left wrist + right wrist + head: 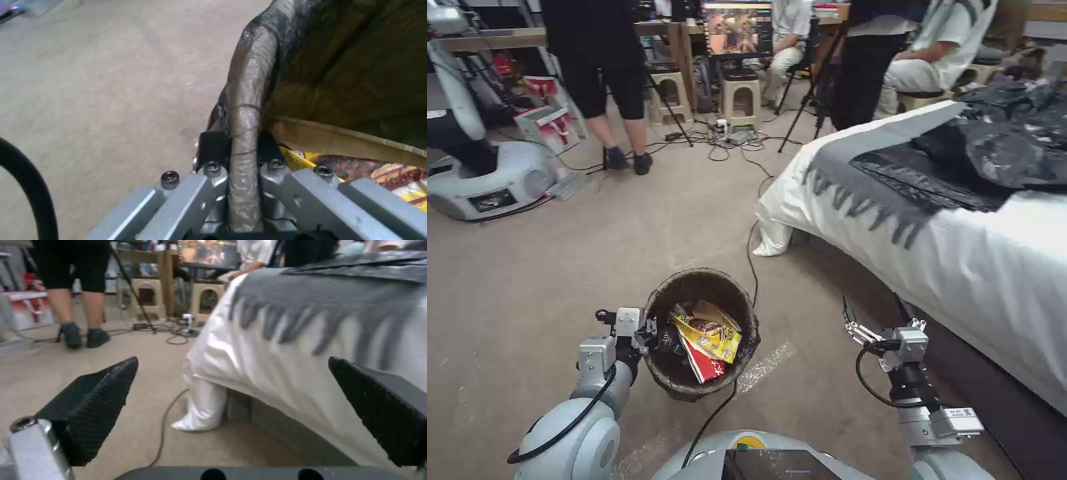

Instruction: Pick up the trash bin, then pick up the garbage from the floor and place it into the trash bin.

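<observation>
Nearest to me, my left gripper point(652, 331) is clamped on the near-left rim of the trash bin point(702, 280); in the left wrist view its black pads point(213, 146) pinch the crinkled, glossy brown-black bag folded over that rim point(245, 110). I see the bin as a small round bucket, low and centre before the robot, over the beige carpet point(560, 267). Inside it lies the garbage point(707, 337): a shiny yellow snack wrapper, a red-white carton and a flat tan cardboard piece point(342, 140). My right gripper point(875, 312) hangs to the right of the bin, well apart from it, jaws wide apart and holding nothing; its pads point(98, 406) are black, wedge-shaped and finely ribbed. On the far right stands a bed point(960, 267) draped in smooth white sheeting with a grey fringed runner, big black plastic bags point(994, 147) heaped on top. A thin dark cable point(752, 247) trails across the carpet past the bin. Stools, tripods and a screen line the far side of the room.
</observation>
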You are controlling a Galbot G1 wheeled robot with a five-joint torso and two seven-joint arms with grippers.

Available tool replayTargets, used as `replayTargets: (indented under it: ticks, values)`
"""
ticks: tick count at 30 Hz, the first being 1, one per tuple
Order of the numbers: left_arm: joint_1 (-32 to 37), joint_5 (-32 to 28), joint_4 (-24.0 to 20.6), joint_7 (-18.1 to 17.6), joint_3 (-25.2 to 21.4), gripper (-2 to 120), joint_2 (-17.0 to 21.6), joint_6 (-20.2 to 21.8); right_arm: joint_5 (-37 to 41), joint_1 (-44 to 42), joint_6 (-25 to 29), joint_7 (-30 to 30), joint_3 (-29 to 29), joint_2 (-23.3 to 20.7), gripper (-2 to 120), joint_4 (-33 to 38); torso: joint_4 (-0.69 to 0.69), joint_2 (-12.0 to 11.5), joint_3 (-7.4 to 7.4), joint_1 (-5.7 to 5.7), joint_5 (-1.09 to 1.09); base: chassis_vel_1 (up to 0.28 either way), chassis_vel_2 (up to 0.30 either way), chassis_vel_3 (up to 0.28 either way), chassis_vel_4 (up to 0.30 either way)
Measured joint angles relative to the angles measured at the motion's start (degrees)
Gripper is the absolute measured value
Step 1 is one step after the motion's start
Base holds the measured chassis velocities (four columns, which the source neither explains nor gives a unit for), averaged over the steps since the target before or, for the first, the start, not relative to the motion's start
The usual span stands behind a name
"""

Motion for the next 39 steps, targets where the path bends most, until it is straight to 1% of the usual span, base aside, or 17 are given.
replayTargets:
  ticks: [4,24,39]
  values:
    - [-0.02,0.06,0.0,0.01,0.01,2,-0.16,-0.02,0.1,0.02,0.0,0.01,0.02,-0.13,100,-0.05,-0.02,0.0,0.0,0.0,0.0,0.088,0.102,0.082,0.093]
    - [0.11,0.21,0.0,0.02,0.03,2,-0.34,-0.13,0.15,0.48,-0.08,0.04,-0.38,-0.19,100,-0.47,0.0,0.0,0.0,0.0,0.0,0.094,0.097,0.096,0.089]
    - [0.08,0.28,0.0,0.03,0.11,2,-0.4,-0.28,0.4,0.73,-0.22,0.35,-0.26,-0.3,100,-0.55,-0.01,0.0,0.0,0.0,0.0,0.09,0.098,0.095,0.095]
